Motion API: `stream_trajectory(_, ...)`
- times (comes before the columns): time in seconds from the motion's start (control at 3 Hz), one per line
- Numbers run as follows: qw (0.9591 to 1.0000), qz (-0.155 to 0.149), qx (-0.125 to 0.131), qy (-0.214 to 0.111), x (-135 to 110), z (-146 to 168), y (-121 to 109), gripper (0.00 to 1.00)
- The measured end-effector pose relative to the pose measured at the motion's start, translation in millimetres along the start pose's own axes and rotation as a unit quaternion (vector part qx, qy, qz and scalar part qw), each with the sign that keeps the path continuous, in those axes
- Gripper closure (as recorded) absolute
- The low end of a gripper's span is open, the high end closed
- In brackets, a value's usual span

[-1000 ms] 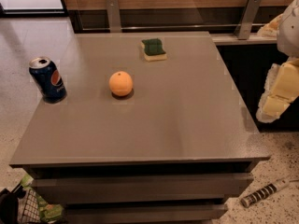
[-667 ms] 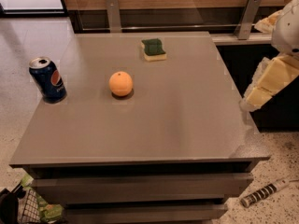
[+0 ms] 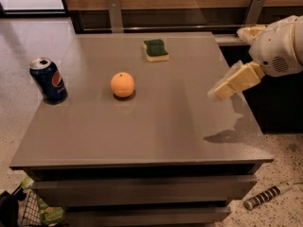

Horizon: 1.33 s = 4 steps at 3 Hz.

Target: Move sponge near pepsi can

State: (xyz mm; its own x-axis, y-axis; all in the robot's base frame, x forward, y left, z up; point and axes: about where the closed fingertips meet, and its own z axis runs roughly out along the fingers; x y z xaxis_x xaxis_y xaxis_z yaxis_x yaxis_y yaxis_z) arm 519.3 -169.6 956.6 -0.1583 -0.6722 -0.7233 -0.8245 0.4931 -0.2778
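on the grey table (image 3: 156,126), the claw (image 3: 218,91) has come in over its right edge.

We see the sponge (image 3: 155,50) with a dark green top over a pale yellow base. The can (image 3: 48,79) is dark blue, with a round red, white and blue logo and a silver top. The orange (image 3: 122,84) is a plain, even orange. The tabletop (image 3: 156,122) is a flat grey-brown with no pattern. The pincer (image 3: 218,92), over the tabletop's right edge, is cream-coloured, and its arm (image 3: 279,46) is white. We see a pale speckled floor (image 3: 289,160) and, on it, a tool (image 3: 267,196) banded black and silver.
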Motion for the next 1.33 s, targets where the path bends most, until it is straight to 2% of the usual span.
stream_trajectory(0.33, 0.9958, 0.029, 0.024, -0.083, -16.3, 28.7, -18.8, 0.00)
stream_trajectory(0.67, 0.9899, 0.048, 0.040, -0.127, -26.5, 45.6, -32.4, 0.00)
stream_trajectory(1.0, 0.9867, 0.067, 0.061, -0.135, -26.4, 49.0, -46.6, 0.00)
stream_trajectory(1.33, 0.9867, 0.067, 0.061, -0.135, -26.5, 49.0, -46.6, 0.00)
